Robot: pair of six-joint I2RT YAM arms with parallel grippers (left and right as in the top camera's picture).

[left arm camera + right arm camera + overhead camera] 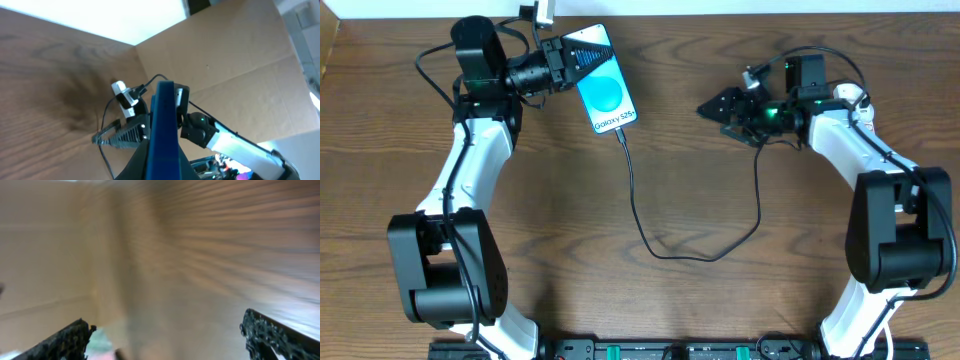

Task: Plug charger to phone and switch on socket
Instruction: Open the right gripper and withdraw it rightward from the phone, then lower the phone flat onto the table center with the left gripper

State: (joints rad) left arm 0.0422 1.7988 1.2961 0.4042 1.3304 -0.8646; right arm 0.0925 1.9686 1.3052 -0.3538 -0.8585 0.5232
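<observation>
Up against the phone's (pixel 607 90) upper left corner, the left gripper (pixel 570 60) is clamped on its edge and holds it with the blue screen facing up; the left wrist view shows the phone's blue face edge-on between the jaws. From the phone's lower end the charger (pixel 638 205) runs down the wood, loops round to the right and climbs toward the right arm, where it goes out of sight. Its tip meets the phone's bottom edge and looks seated in the port, though from overhead that joint is too small to be sure.

Well to the right of the phone, the right gripper (pixel 708 107) has its jaws spread wide with nothing between them; its own camera gives only blurred wood between the two fingers.

Plugging in therefore appears done, and the step in hand is the switch. A white object cut off by the frame just above and left of the phone is part of the left gripper, not the socket. Switching on the socket calls for the free right arm to close its fingers to a point and press a switch, while the left keeps the phone steady so the cable is not tugged out.
</observation>
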